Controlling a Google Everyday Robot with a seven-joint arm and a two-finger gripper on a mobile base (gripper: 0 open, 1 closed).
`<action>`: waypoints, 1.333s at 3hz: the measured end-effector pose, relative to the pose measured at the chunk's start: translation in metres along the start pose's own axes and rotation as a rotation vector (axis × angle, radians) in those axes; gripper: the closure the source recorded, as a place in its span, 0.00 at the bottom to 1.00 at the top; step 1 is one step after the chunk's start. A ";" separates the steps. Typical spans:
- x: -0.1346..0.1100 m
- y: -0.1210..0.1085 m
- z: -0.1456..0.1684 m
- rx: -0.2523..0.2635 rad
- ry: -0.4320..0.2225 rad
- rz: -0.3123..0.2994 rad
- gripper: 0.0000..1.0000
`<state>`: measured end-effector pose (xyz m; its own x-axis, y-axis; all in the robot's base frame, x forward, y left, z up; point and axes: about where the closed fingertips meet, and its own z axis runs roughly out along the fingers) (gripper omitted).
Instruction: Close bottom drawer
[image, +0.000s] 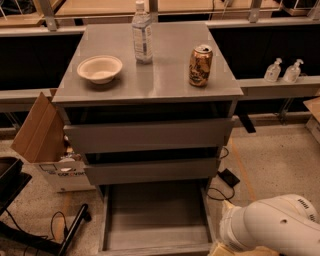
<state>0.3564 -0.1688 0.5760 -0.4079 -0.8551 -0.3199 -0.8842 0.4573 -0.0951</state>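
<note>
Camera view: the bottom drawer (156, 220) stands pulled well out from the foot of the grey desk (165, 85), low in the centre of the frame. Its shallow tray is bare and its front panel sits right at the bottom edge. Above it, the middle drawer front (152, 171) and the top drawer front (147, 135) sit much further back.

The white arm (272, 226) fills the lower right corner, just beside the drawer's right front corner. The gripper is spread wide and holding nothing.

On the desk top are a bowl (99, 68), a water bottle (142, 34) and a can (200, 65). A cardboard box (36, 129) leans at the left.

By my reading, the closing has barely begun, if at all. The whole push is left: contact with the front panel, then sliding the drawer in until it lines up under the middle one.
</note>
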 end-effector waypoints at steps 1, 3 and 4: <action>0.009 0.006 0.054 -0.021 0.012 0.014 0.00; 0.029 0.025 0.164 -0.111 -0.024 0.059 0.00; 0.042 0.032 0.204 -0.142 -0.063 0.114 0.00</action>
<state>0.3573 -0.1397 0.3670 -0.4960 -0.7808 -0.3798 -0.8582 0.5075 0.0774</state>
